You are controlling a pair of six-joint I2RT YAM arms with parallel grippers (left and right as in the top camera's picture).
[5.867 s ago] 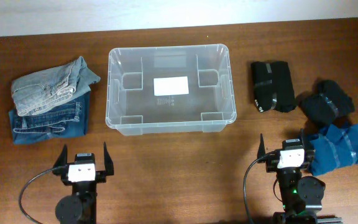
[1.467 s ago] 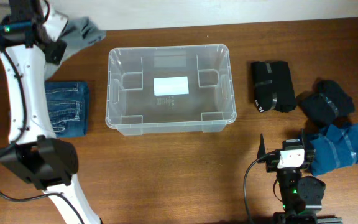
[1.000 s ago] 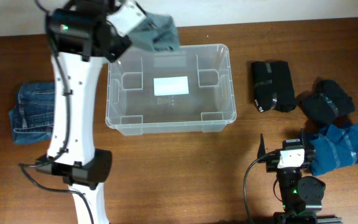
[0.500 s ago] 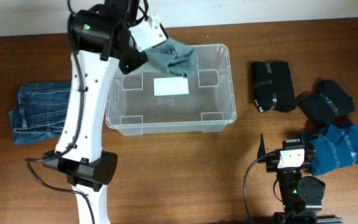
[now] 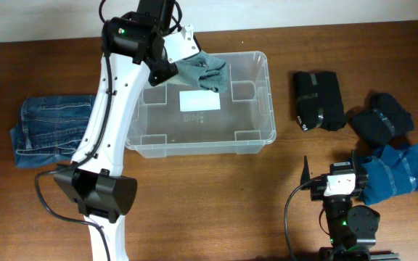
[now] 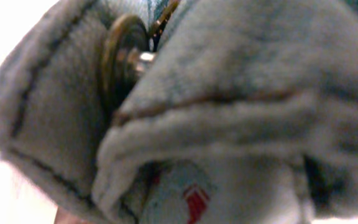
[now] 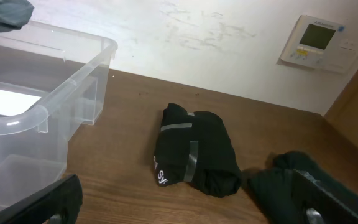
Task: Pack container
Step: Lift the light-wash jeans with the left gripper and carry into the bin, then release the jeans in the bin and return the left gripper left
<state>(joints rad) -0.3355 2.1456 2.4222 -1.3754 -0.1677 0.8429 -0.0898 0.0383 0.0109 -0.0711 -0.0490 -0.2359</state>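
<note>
The container (image 5: 270, 109) is a clear plastic bin with a white label (image 5: 199, 100) on its base, standing mid-table. My left gripper (image 5: 187, 65) is shut on a pair of light grey-blue jeans (image 5: 205, 72), which hang over the bin's back edge, above the inside. In the left wrist view the jeans (image 6: 241, 93) fill the frame with a brass button (image 6: 120, 59) showing, and my fingers are hidden. My right gripper (image 5: 330, 168) rests open at the front right, nothing between its fingers (image 7: 61, 199).
Dark blue jeans (image 5: 49, 134) lie folded left of the bin. Right of it lie a black folded garment (image 5: 318, 99) (image 7: 194, 152), a second black bundle (image 5: 381, 119) (image 7: 303, 180) and a blue garment (image 5: 398, 170) beside the right arm. The bin's corner (image 7: 73, 62) shows at left.
My left arm has carried the light jeans from on top of the dark jeans rightward to above the bin. The dark jeans stay on the table. The right arm has not moved.
</note>
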